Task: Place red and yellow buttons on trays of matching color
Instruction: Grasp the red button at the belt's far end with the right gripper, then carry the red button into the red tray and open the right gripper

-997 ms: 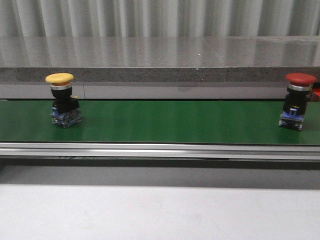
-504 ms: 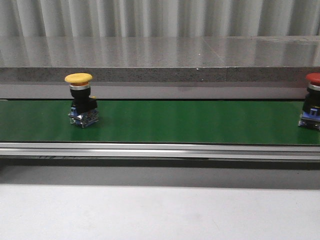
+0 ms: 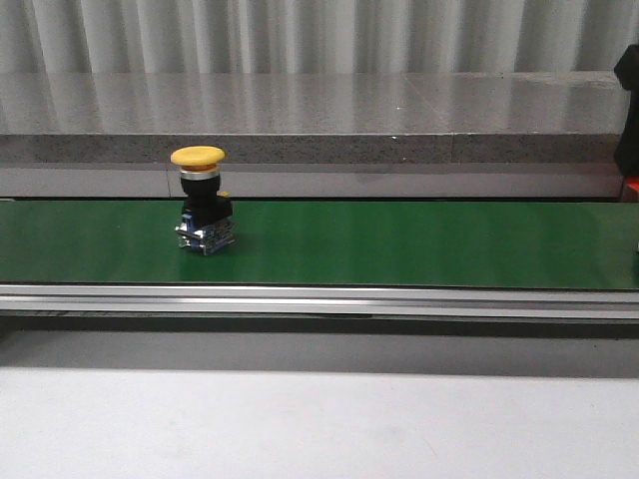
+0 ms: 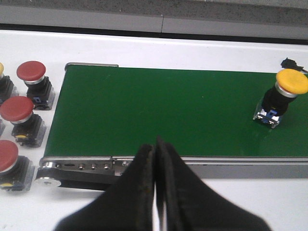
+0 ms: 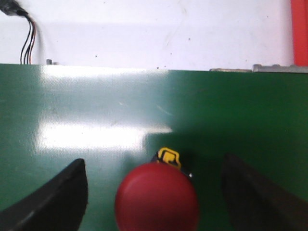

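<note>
Right fingers (image 5: 154, 197) spread wide around the red button (image 5: 157, 196), left fingers (image 4: 155, 192) pressed together, yellow button (image 4: 281, 96) far off.

Counted: one yellow button (image 3: 198, 157) on belt (image 3: 399, 244), four red buttons (image 4: 31, 71) (image 4: 17, 108) (image 4: 6, 154) (image 5: 157, 197), two grippers (image 4: 156, 144) (image 5: 154, 192).

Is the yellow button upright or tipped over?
Upright. The yellow button stands on the green belt on its base, cap on top; the left wrist view shows the same.
</note>
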You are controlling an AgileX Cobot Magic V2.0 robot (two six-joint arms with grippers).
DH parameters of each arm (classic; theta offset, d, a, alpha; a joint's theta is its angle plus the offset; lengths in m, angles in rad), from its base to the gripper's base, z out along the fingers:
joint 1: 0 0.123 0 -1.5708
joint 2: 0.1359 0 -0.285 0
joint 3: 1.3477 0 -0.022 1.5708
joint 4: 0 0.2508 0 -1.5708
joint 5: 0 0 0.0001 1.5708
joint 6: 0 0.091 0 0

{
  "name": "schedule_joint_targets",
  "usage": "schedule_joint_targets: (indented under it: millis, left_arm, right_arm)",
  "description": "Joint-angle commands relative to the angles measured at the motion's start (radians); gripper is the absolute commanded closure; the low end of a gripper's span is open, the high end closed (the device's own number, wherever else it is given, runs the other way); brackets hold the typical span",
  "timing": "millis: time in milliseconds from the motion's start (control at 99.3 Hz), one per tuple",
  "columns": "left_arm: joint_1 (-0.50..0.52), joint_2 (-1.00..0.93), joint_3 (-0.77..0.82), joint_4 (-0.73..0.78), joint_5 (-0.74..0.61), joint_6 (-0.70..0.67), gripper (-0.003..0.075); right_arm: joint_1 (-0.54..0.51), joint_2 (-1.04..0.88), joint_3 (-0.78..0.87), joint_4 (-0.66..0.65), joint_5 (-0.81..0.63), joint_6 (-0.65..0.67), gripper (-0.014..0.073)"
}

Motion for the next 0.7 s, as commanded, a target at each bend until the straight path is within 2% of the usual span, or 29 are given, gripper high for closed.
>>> schedule_joint_targets:
  millis: [0,40,141,212,413,685]
  left_arm:
    - [-0.008,0.002,-0.025,-0.01,-0.075,0.001,0.0739]
    - [-0.008,0.002,-0.025,-0.01,-0.075,0.001,0.0739]
    - [-0.008,0.002,-0.025,-0.01,-0.075,0.001,0.0739]
    - [-0.008,0.002,-0.025,-0.01,-0.075,0.001,0.0739]
    - [-0.008,0.002,-0.025,-0.01,-0.075,0.001,0.0739]
    - [-0.008,0.002,-0.025,-0.01,-0.075,0.001,0.0739]
  right_arm:
    - [0.0,0.015,-0.055,0.003,-0.041,-0.006,0.0109]
    - [0.0,0.033,-0.067,0.003,-0.025,-0.006,0.0171]
    - [-0.001,0.05,-0.093,0.003,0.024,-0.006,0.039]
    - [-0.004,0.05,-0.12,0.003,0.046,-0.006,0.046]
    - [-0.065,0.054,-0.258,0.003,0.096,-0.006,0.0463]
    - [-0.278,0.164,-0.463,0.003,0.079,-0.006,0.0463]
